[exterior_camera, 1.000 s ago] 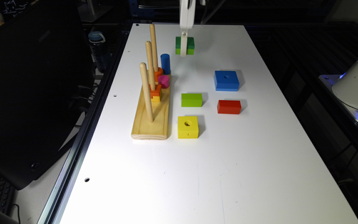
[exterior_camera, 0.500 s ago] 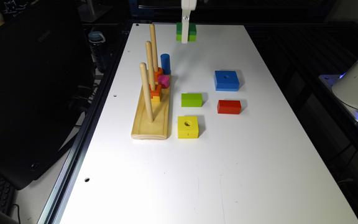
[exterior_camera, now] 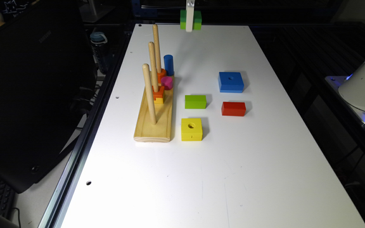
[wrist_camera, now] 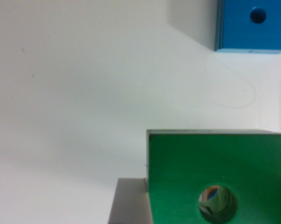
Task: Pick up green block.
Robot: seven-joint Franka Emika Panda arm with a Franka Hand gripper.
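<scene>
The green block [exterior_camera: 197, 19] hangs in the air above the far end of the white table [exterior_camera: 201, 177], held up by my gripper [exterior_camera: 189, 27], whose white part crosses the block's front. In the wrist view the green block [wrist_camera: 214, 163] sits close to the camera, its dark green face and round centre hole turned toward it, and a grey finger [wrist_camera: 128, 200] lies against one side. The table lies well below the block.
A wooden peg board [exterior_camera: 154, 126] with three pegs and small orange, pink and blue pieces stands at the exterior view's left. Beside it lie a yellow block [exterior_camera: 191, 129], a lime-green rectangular block [exterior_camera: 195, 101], a red block [exterior_camera: 233, 108] and a blue block [exterior_camera: 230, 81] [wrist_camera: 252, 23].
The gripper has risen with the green block in it, lifting it farther above the table's far end and higher in the exterior view. The other blocks have not moved.
</scene>
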